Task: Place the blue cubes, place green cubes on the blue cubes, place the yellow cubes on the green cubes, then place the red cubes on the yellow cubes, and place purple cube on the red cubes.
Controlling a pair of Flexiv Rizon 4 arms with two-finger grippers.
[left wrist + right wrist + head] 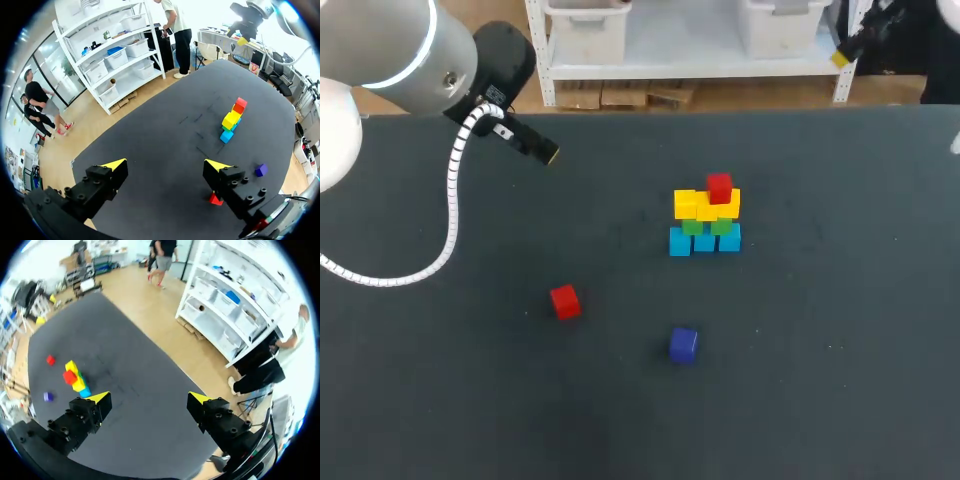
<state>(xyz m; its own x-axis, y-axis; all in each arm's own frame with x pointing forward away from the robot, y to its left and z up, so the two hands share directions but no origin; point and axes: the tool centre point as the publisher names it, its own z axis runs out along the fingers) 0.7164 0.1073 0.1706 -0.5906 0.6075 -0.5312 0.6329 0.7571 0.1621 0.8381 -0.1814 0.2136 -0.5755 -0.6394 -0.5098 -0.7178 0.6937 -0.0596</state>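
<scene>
Above black table (820, 400), left gripper (166, 163) and right gripper (148, 397) gape wide.

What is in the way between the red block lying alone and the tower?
Nothing that shows. Only bare table lies between the loose red block and the tower. The purple block sits off to one side, apart from both.

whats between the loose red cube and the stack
Nothing: the head view shows bare table between the loose red cube and the stack; the purple cube lies off that line.
</scene>
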